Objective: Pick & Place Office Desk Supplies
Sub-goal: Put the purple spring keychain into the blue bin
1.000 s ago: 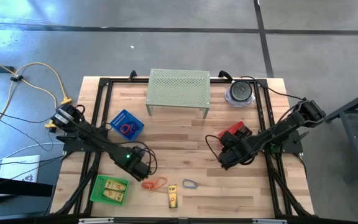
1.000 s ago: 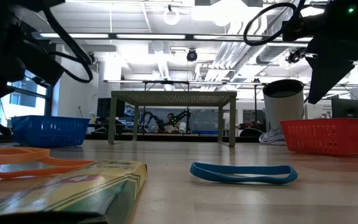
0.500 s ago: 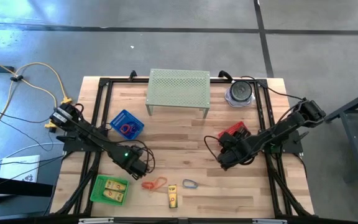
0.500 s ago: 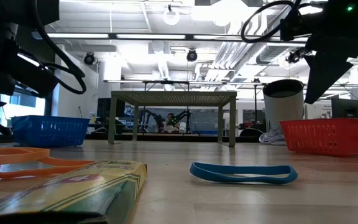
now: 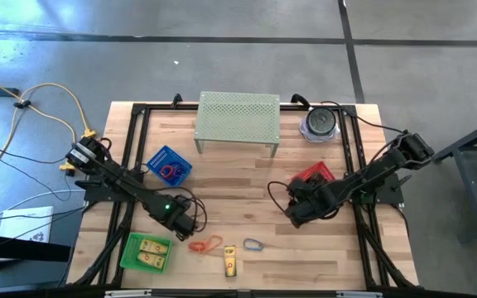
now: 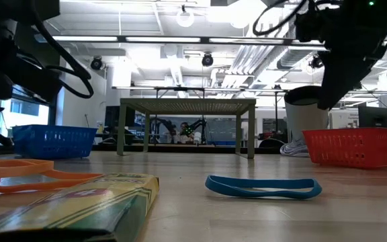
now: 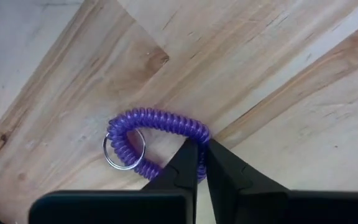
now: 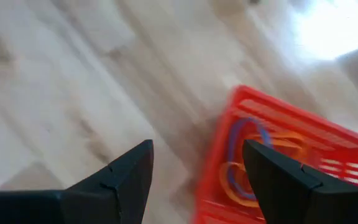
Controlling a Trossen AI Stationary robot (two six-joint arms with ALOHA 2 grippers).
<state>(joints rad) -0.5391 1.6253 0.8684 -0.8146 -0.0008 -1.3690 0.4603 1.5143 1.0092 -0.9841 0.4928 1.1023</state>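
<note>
One camera hangs high up and looks straight down at the whole wooden table. One camera sits low at the table's 6 o'clock edge and looks flat across toward 12 o'clock, very near a blue band. Both see the green stand. The left wrist camera looks down from very close at a purple coil on the wood. The right wrist camera looks down at the red basket, which the high and low cameras see too.
</note>
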